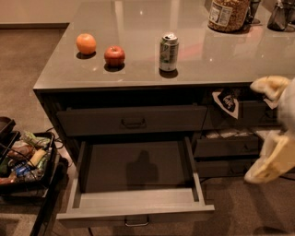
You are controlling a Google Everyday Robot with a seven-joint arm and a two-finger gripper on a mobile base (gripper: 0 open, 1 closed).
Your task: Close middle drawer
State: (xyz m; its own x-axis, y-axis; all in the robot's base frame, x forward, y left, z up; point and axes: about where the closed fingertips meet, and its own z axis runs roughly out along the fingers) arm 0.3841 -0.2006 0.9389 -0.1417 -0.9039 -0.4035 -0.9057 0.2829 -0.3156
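Note:
The middle drawer [138, 205] is pulled far out below the countertop, with its plain grey inside showing and a small bar handle [136, 222] on its front at the bottom edge of the view. My gripper [266, 129] is at the right edge, to the right of the drawer and apart from it. Its cream fingers [273, 162] stand spread, holding nothing. The top drawer [132, 120] above is closed.
On the grey countertop [138, 78] stand an orange [86, 43], an apple [114, 56] and a can [168, 50]; a jar [227, 14] is at the back right. More drawers [226, 147] are on the right. A cluttered black tray [23, 161] stands at left.

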